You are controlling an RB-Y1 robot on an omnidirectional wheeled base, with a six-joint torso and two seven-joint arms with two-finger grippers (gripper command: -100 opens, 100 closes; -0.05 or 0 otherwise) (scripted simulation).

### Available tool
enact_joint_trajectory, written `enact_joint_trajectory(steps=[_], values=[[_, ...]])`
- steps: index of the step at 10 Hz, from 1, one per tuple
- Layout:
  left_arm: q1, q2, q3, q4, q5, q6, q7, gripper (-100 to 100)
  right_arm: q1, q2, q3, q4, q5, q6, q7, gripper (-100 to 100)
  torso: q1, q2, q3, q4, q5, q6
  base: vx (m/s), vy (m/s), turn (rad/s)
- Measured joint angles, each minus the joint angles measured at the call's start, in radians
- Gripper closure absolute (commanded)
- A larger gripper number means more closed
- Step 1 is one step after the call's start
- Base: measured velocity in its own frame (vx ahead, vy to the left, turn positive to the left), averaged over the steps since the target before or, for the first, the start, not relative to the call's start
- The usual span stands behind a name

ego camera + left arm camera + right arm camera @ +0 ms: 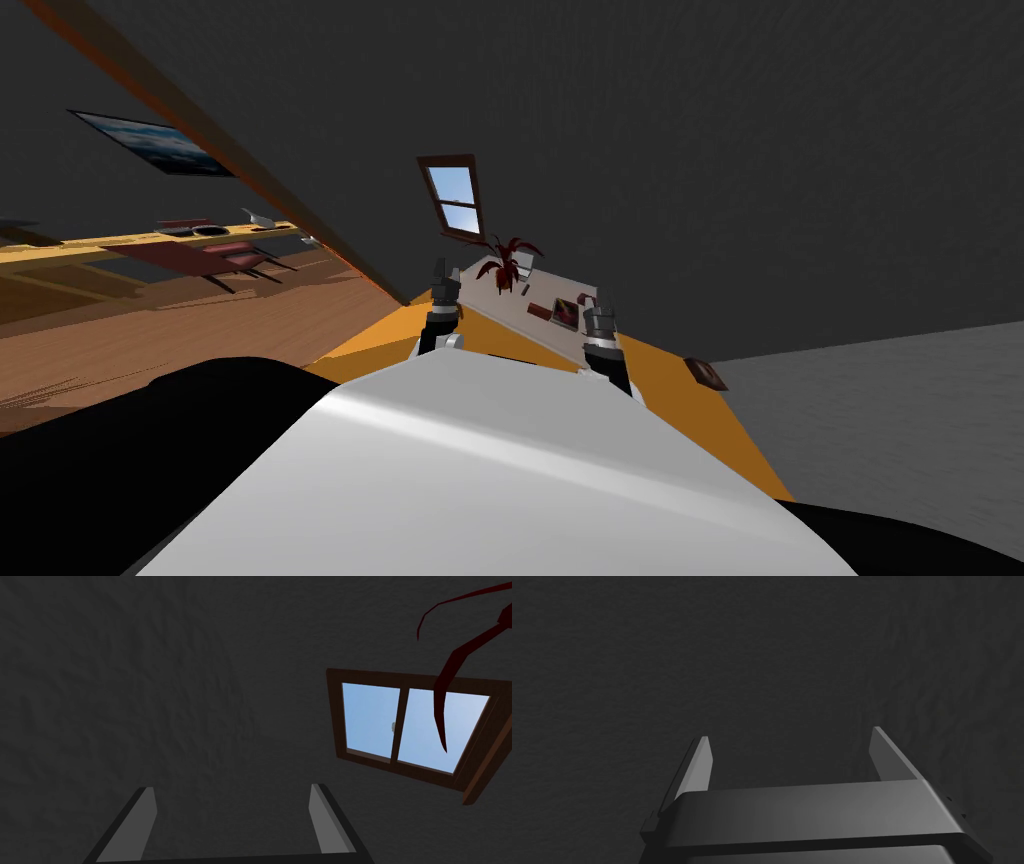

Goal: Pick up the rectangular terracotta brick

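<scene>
on the table [512, 302], a plant [505, 262] at the far end, a brick [540, 311] nearer, right of it. behind the plant, a window [455, 197].

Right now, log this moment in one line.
stage: before grasp | left hand: open, raised | right hand: open, raised | reddish-brown rectangular block: on grey tabletop, untouched
</scene>
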Motion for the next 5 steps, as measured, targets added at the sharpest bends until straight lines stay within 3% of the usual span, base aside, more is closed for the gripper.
enact_joint_trajectory(steps=[3,5], values=[[0.000,0.000,0.000,0.000,0.000,0.000,0.000,0,0.021,-0.069,0.042,0.066,0.079,0.001,0.043,-100,0.002,0.001,0.001,0.000,0.000,0.000,-0.097,-0.091,0.160],[0.000,0.000,0.000,0.000,0.000,0.000,0.000,0,0.047,-0.128,0.055,0.140,0.123,-0.036,0.058,-100,0.004,0.000,0.000,0.000,0.001,0.000,-0.107,-0.067,0.321]])
